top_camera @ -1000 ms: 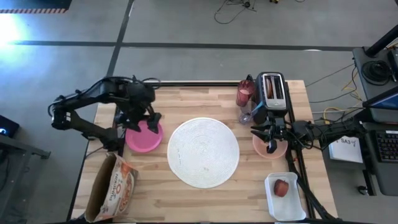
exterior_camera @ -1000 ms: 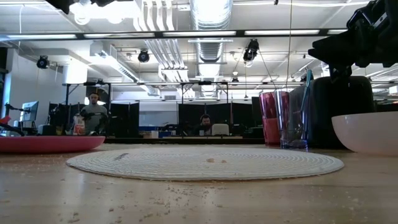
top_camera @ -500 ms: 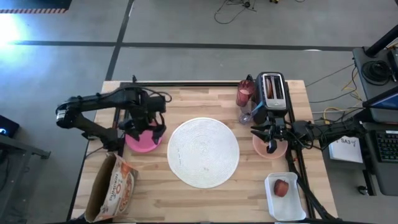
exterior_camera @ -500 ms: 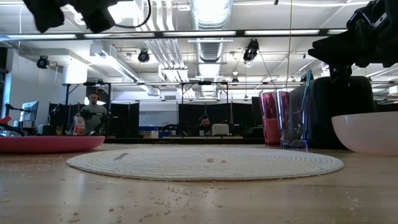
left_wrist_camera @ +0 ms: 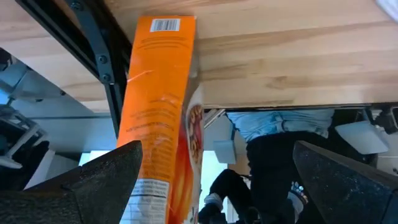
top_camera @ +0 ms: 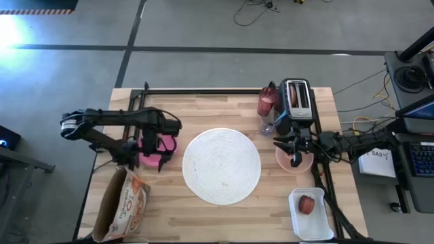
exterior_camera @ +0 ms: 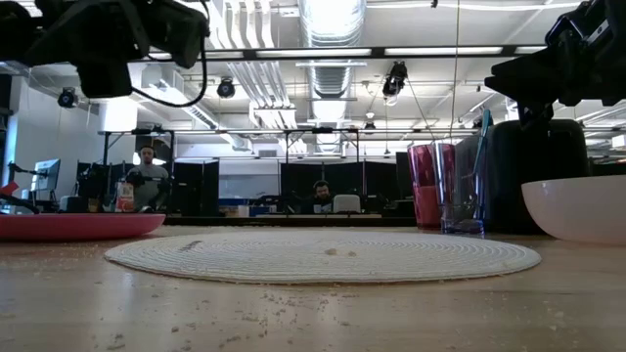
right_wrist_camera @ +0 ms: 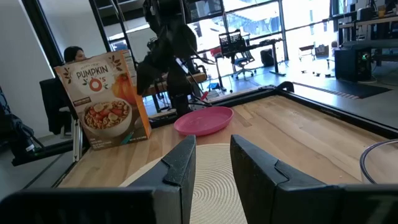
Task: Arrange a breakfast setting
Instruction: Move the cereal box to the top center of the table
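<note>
Magenta plate [top_camera: 154, 150], centre left under wide-open left pincer [top_camera: 150, 154]: light, stiff, slick; best gripped at rim.

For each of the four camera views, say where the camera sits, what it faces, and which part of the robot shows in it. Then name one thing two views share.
High view: overhead, straight down on the table; both arms, left tool over the magenta plate.
Low view: table height, across the white placemat; arms at the top.
Left wrist view: faces the cereal box; own open fingers.
Right wrist view: faces the left arm; own fingers.
Shared: cereal box, both wrist views.
</note>
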`<state>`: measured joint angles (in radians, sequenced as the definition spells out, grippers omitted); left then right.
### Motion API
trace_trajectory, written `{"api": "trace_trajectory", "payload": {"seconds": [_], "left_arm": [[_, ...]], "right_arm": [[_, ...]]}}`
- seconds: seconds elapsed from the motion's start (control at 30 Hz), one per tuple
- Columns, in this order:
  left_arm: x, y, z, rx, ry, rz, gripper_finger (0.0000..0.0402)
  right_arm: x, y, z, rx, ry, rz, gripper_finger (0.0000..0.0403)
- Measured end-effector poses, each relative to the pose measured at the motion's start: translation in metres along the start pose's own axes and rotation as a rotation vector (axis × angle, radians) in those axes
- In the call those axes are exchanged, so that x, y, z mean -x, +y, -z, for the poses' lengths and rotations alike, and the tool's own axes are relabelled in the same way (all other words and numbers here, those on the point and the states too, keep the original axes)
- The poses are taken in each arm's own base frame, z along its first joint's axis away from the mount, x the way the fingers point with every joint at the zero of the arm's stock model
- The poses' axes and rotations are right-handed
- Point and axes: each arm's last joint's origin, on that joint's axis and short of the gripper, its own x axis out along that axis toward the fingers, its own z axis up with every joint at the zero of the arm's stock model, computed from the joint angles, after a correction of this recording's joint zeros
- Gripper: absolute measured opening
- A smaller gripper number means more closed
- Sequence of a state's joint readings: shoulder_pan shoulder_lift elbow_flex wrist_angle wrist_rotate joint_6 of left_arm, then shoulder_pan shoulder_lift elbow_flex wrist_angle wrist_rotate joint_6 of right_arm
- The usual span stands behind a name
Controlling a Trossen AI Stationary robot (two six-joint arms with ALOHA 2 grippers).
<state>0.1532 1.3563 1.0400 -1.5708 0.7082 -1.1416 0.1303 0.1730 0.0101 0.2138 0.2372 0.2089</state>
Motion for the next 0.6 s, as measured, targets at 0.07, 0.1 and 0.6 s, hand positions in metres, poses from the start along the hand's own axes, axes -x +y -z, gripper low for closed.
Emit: {"api": "trace_trajectory", "payload": {"seconds": [0.07,0.1,0.6], "left_arm": [[-0.002,0.001,-0.001,0.007,0.002,-0.008,0.0400],[-0.002,0.001,-0.002,0.009,-0.001,-0.011,0.0400],[-0.028,0.010,-0.007,0.111,-0.004,-0.136,0.0400]], "right_arm": [[0.000,0.000,0.000,0.000,0.000,0.000,0.0091],[0.000,0.000,0.000,0.000,0.000,-0.001,0.0091],[0.000,0.000,0.000,0.000,0.000,0.000,0.0091]]}}
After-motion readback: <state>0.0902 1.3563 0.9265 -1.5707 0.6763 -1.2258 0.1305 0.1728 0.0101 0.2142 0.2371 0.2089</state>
